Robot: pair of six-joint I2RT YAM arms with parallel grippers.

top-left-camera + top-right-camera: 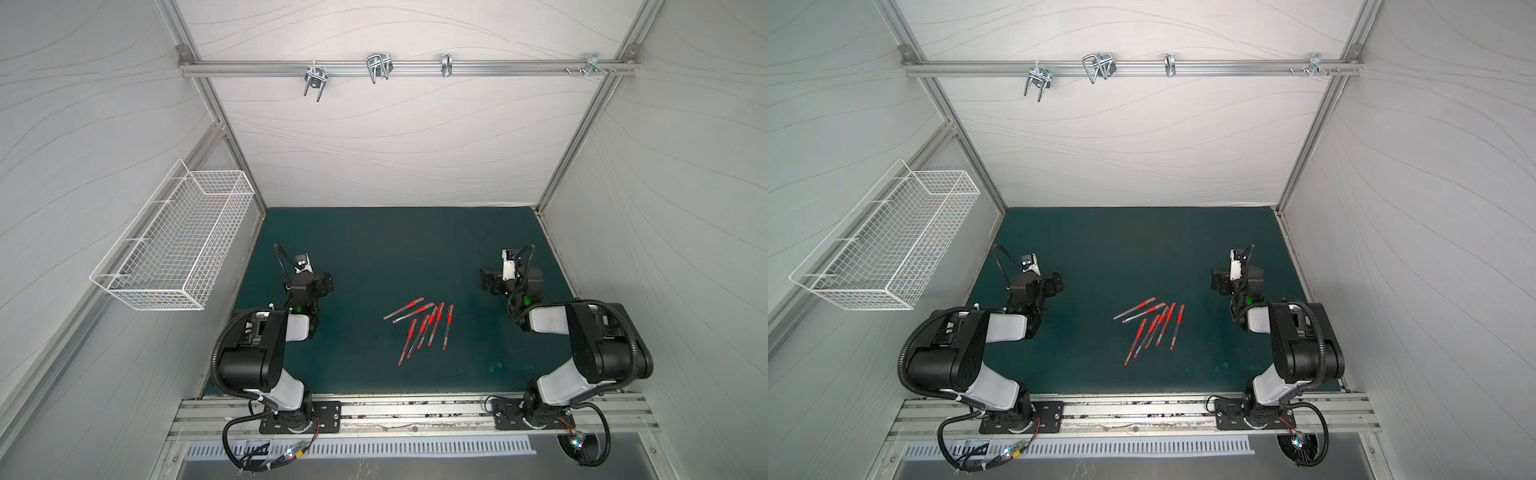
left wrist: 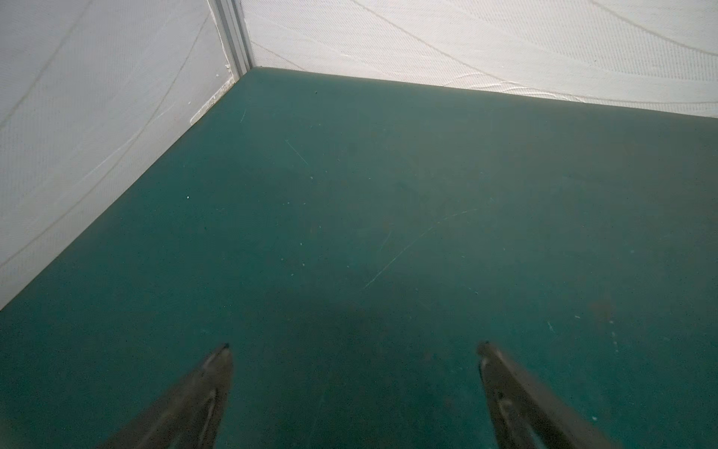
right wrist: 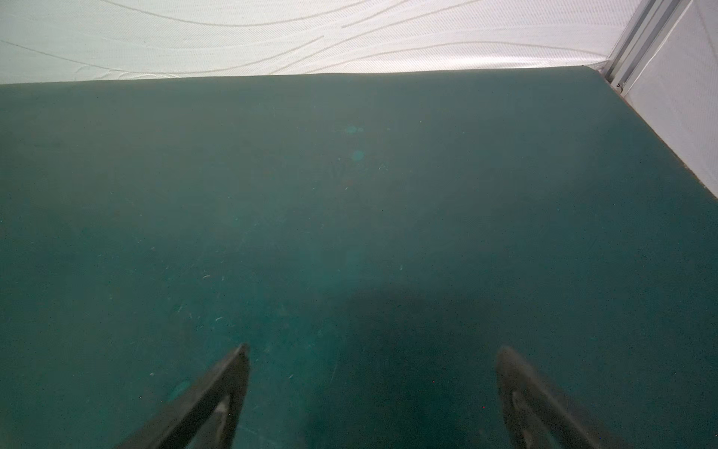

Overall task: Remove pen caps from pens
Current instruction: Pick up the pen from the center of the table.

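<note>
green bench (image 1: 395,249), bare ahead of both pairs of jaws in the wrist views. left jaws and right jaws stand wide and empty, low over the bench. pens (image 1: 420,328) lie fanned between the two pairs, behind their tips, well apart from each. pen caps (image 1: 450,312) appear all seated. advised: one pair pinches an outlying barrel; the other pulls its cap straight along the axis.

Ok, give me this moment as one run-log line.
stage: no pen grasped | pens: clustered on mat, apparently all capped | left gripper: open, empty | right gripper: open, empty
</note>
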